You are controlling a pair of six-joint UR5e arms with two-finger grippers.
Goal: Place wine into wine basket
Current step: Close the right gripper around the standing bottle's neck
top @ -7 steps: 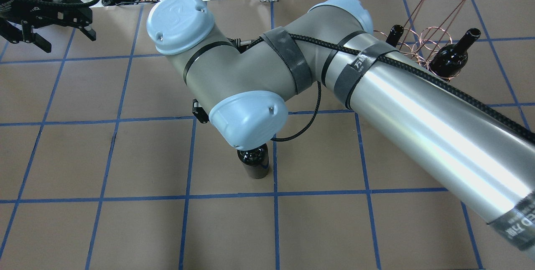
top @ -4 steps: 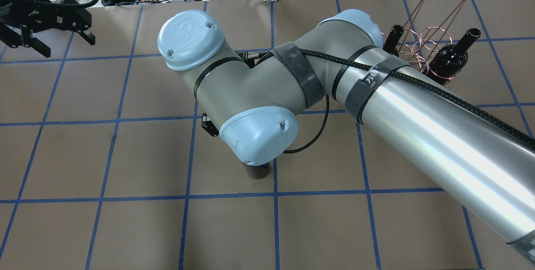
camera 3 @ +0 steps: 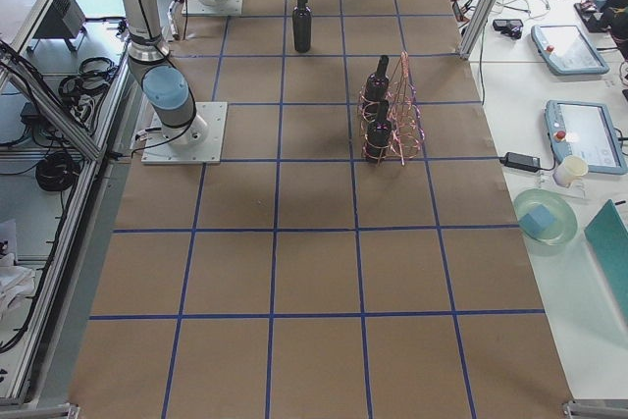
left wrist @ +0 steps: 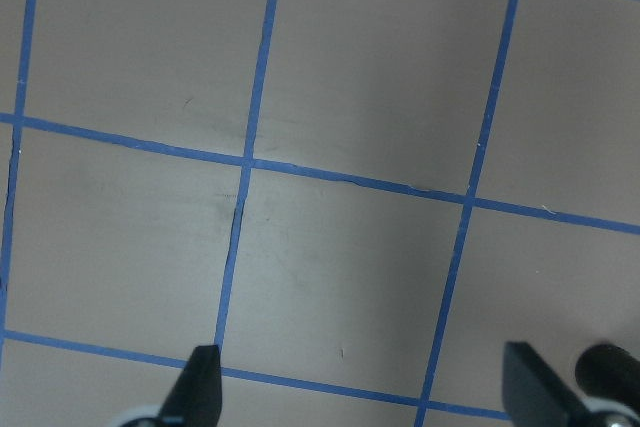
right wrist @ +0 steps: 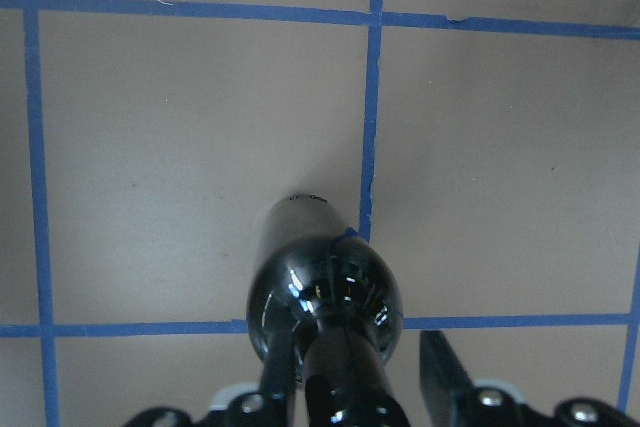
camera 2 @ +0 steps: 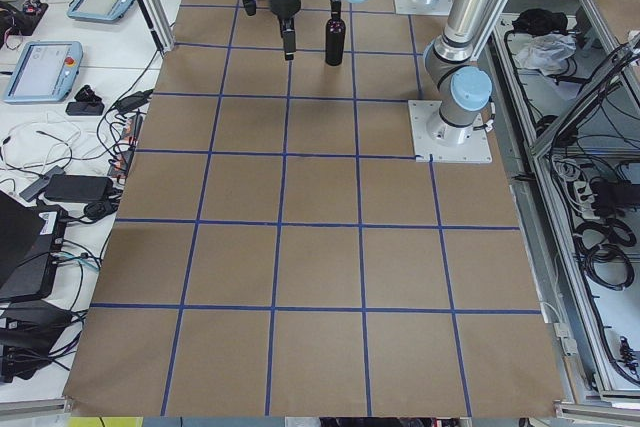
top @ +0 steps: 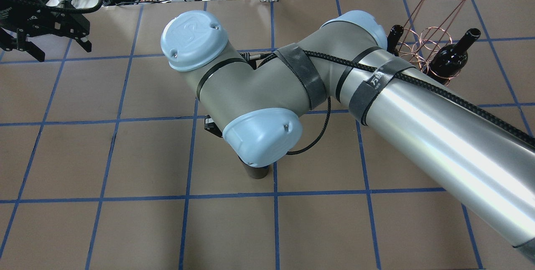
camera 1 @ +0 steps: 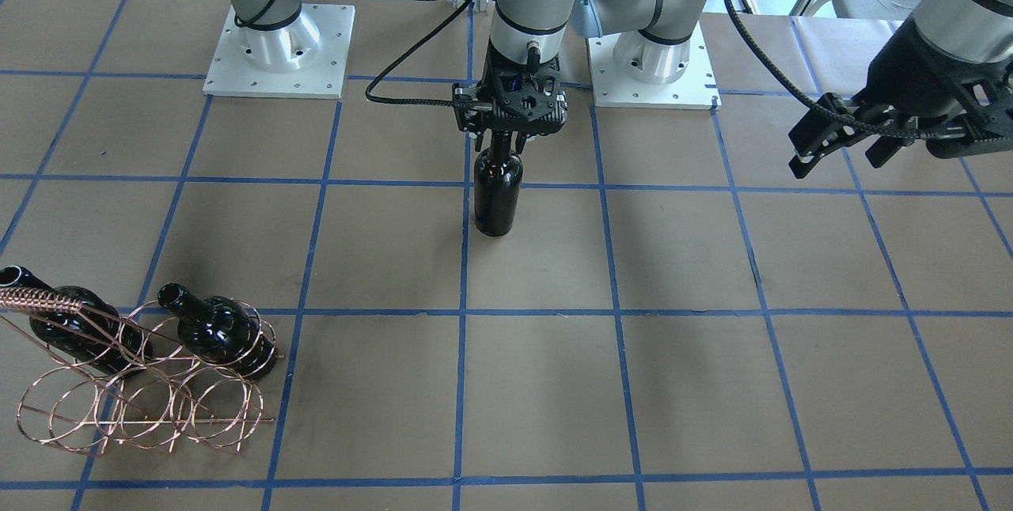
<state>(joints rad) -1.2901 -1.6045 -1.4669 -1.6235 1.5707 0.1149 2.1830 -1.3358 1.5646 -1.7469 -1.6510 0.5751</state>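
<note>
desk (camera 1: 712, 384): matte brown paper, squared off with blue tape (camera 1: 617, 313) lines.
wine (camera 1: 497, 198): dark glossy glass, cylindrical body, long narrow neck, no label; stands upright mid-desk beside a tape crossing, well apart from the wine basket.
right jaws: spread, straddling the neck from above; one finger (right wrist: 440, 372) is clearly off the glass, the other side is hard to tell.
left jaws: spread wide, nothing between them, over bare paper far off to the side.
wine basket (camera 1: 146, 404): copper wire loops in rows, twisted wire handle; sits near the desk's far edge, on the robot's right.
basket bottles (camera 1: 218, 333): two matching dark ones slotted in, leaning.
blocked: in the overhead view, the right arm (top: 259, 82) with its grey and blue joints covers the wine; only its base shows.
</note>
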